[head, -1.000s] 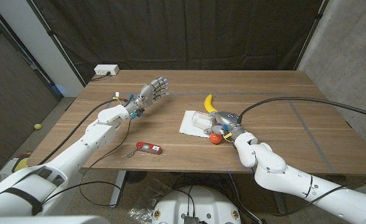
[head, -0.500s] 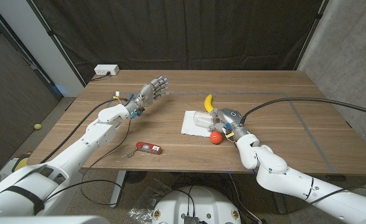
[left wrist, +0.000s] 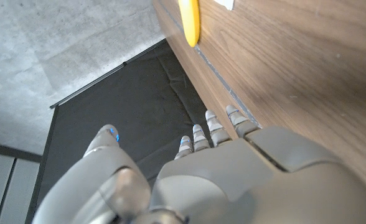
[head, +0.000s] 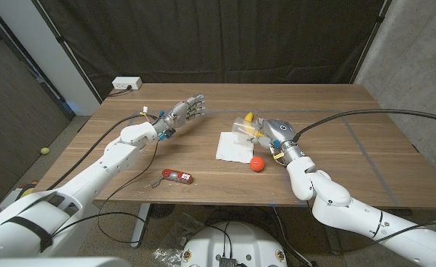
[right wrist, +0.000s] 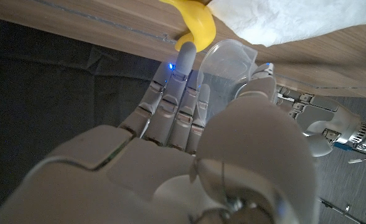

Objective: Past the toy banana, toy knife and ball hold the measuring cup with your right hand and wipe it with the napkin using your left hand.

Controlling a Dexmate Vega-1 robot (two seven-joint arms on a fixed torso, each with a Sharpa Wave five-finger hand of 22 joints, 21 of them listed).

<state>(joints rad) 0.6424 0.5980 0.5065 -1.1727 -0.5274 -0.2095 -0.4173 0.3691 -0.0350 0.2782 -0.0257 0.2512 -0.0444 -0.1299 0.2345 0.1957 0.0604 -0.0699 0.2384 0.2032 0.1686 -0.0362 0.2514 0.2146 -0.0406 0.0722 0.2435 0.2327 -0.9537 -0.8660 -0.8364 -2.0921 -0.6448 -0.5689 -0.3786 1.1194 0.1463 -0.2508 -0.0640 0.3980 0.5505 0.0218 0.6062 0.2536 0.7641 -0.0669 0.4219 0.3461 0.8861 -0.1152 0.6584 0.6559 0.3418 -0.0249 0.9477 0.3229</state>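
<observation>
The right robot hand (head: 276, 133) grips the clear cup (head: 244, 128), fingers on one side and thumb on the other, and holds it lifted above the far edge of the white napkin (head: 230, 149), which lies flat on the counter (head: 337, 111) near its middle. The left robot hand (head: 188, 109) hangs above the counter's far left part with its fingers apart and nothing in them, well apart from the napkin. The banana (head: 248, 117) lies just behind the cup, the orange ball (head: 257, 164) sits near the napkin's near right corner, and the red knife (head: 178, 176) lies by the near edge, left of the ball.
</observation>
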